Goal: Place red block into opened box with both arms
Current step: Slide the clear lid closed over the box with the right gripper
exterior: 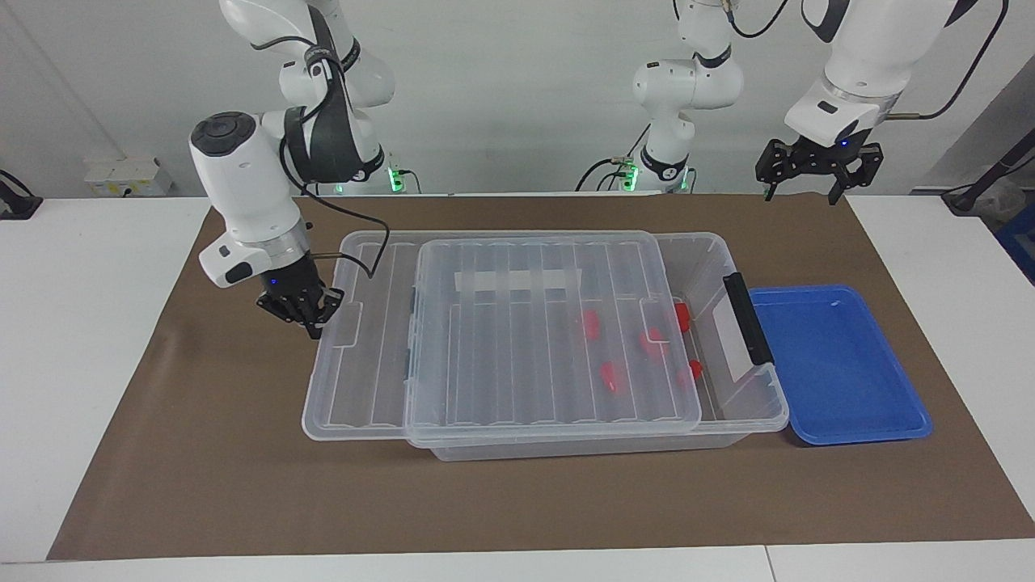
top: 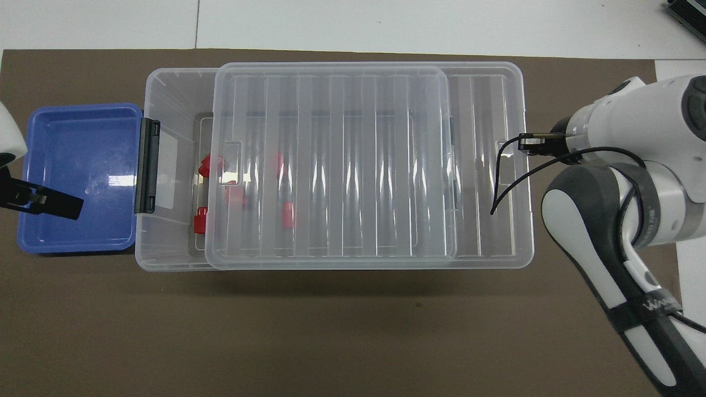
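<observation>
Opened box (exterior: 756,408): large clear plastic bin with a black clip handle (exterior: 747,318) and a whitish tape strip (exterior: 517,280). Its ribbed transparent lid (exterior: 501,339) is seen lying flat over most of the bin, overhanging toward the right gripper (exterior: 311,311), whose shut fingertips are held at that lid end. A narrow gap is left uncovered by the handle.

Red blocks: 5 are counted inside on the bin floor. 2 red blocks are partly exposed in the gap; the others are seen through the lid.

Left gripper (exterior: 817,166): open, raised well apart from the box.
</observation>
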Robot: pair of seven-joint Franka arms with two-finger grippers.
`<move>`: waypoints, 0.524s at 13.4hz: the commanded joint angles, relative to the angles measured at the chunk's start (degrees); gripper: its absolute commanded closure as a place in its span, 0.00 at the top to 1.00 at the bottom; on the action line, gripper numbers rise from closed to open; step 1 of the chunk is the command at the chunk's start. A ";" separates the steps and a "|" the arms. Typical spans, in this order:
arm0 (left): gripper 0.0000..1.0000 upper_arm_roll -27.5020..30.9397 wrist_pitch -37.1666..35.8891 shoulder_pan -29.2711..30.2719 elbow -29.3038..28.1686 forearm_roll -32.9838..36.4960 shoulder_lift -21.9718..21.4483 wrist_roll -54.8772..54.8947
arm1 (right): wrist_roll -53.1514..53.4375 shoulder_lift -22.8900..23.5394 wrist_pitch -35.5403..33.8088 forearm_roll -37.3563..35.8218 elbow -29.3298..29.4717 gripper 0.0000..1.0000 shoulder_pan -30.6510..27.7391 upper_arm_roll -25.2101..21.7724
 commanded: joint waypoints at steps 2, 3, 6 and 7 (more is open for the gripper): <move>1.00 0.16 1.13 0.27 -1.54 -0.93 -1.23 0.36 | -1.09 -0.20 -0.03 2.04 -0.29 0.00 3.52 0.16; 1.00 0.16 1.13 0.27 -1.54 -1.01 -1.23 0.36 | -1.09 -0.20 -0.03 2.13 -0.38 0.00 4.57 0.16; 1.00 0.16 1.13 0.27 -1.54 -0.93 -1.23 0.36 | -0.04 -0.29 0.14 2.22 -0.56 0.00 6.69 0.16; 1.00 0.16 1.13 0.27 -1.54 -0.93 -1.23 0.36 | 0.22 -0.29 0.23 2.30 -0.56 0.00 7.13 0.16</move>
